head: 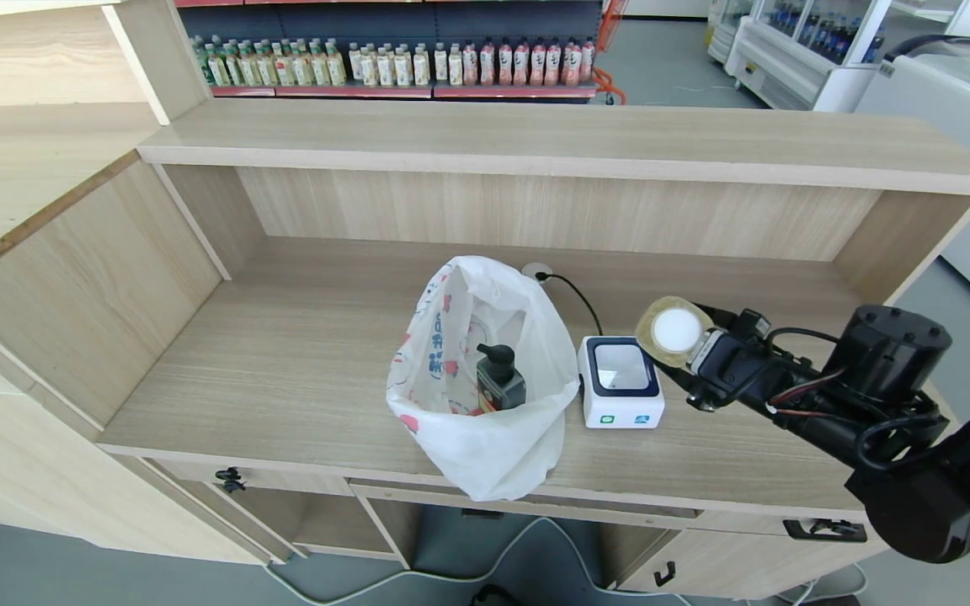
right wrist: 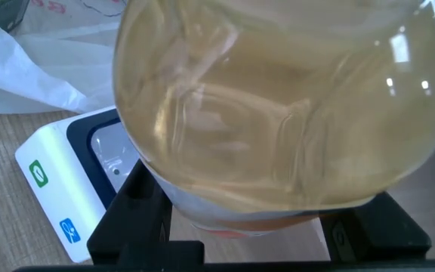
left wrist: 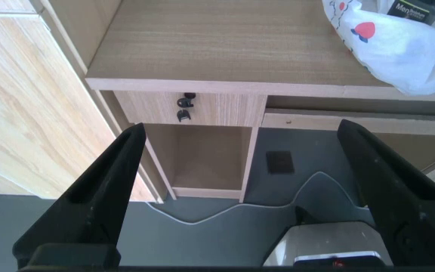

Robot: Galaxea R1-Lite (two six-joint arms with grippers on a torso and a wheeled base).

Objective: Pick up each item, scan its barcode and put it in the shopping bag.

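- The right gripper [head: 704, 360] is clamped on a bottle [head: 675, 330] of pale amber liquid. Its dark fingers [right wrist: 138, 215] press the body from both sides, and the white cap points away from the wrist.
- The bottle lies tilted rather than upright. This is probably so that its side, where a barcode would sit, can be turned toward the reader. No barcode can be made out on it.
- The scanner [head: 621, 391] stands on the counter [head: 300, 362] just below and ahead of the fingertips, with its glass window facing up. The bottle hangs above its near edge — close, but not touching. The step in hand looks like the scan itself.
- The shopping bag [head: 485, 459] stands just beyond the scanner from the fingers, its mouth open and upward. A dark pump bottle [head: 499, 379] is already inside, so at least one item seems done.
- Keeping the bag right beside the scanner makes for a short carry after the read.
- A black cable [head: 578, 295] runs from the scanner to a hole in the counter, well away from the fingertips.
- The left gripper [left wrist: 242, 151] has its fingers [left wrist: 104, 204] spread wide and holds nothing. It hangs higher than the counter, out past its front edge — the bag's lower fold shows far beyond its fingertips.
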